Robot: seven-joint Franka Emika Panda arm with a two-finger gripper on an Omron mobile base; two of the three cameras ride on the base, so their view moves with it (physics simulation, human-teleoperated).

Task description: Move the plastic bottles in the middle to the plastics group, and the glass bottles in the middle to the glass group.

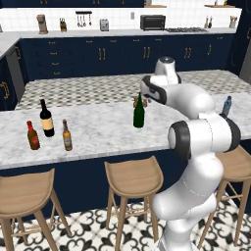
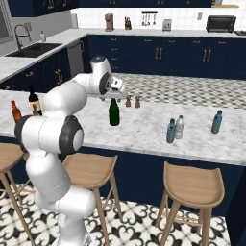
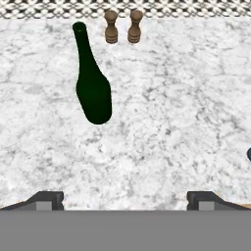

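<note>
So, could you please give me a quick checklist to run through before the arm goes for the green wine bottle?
1. Gripper open: ok, jaws stand wide apart with nothing between them.
2. Green wine bottle upright on the counter: ok.
3. Gripper lined up over the bottle: not ok; in the hand view it lies off to the upper left.
4. Two wooden shakers clear of the bottle: ok, apart behind it.
5. Space at the glass group beside the black wine bottle: ok.
6. Amber beer bottle already beside that group: ok.
</note>
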